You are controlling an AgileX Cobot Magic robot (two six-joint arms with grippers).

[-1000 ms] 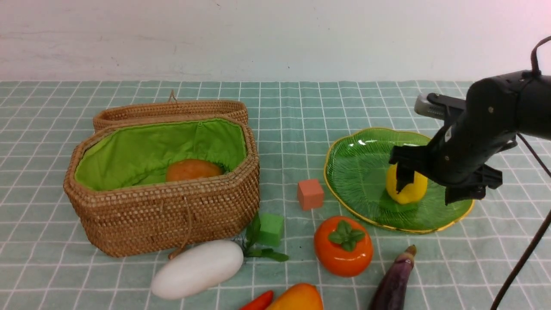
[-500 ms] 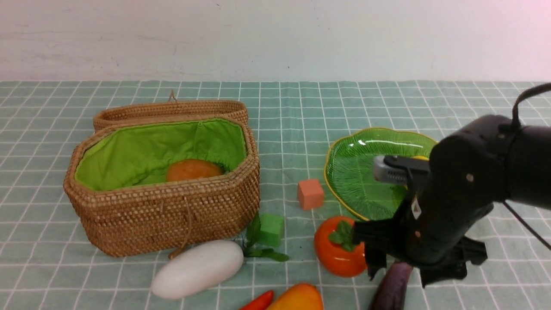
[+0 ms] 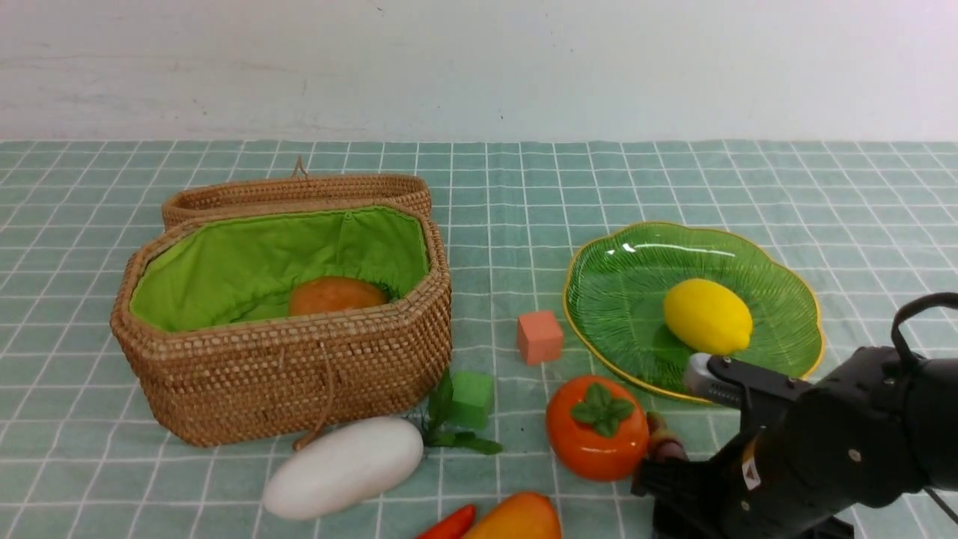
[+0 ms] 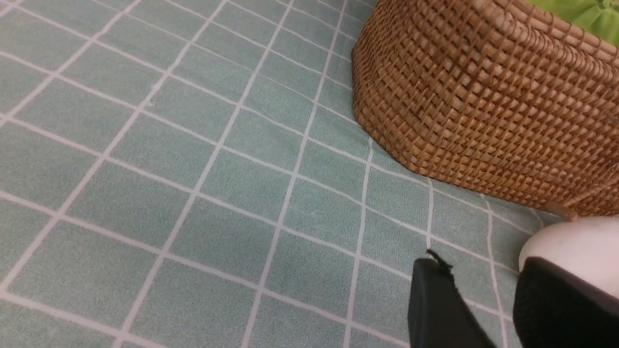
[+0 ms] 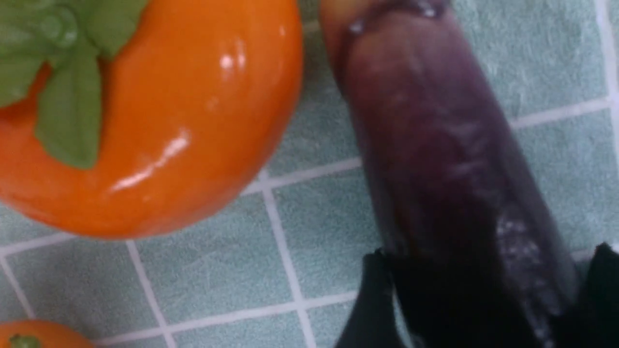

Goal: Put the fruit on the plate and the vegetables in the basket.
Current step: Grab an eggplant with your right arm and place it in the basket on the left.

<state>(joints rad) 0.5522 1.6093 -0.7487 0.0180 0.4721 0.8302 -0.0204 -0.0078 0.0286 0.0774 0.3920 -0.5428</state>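
Now the right gripper (image 5: 488,295) straddles the eggplant (image 5: 435,145), its jaws spread either side of the body, well away from the stem. A sliver of tablecloth (image 5: 329,232) shows along one flank, so nothing is pinched yet. The eggplant lies flat at four o'clock of the persimmon (image 3: 596,438), just beside it. Close squarely across the body and lift straight up before swinging to the basket (image 3: 299,374) at ten o'clock, since the glossy skin could slip. The left gripper (image 4: 483,304) hangs slightly parted and empty beside the radish (image 4: 575,241).
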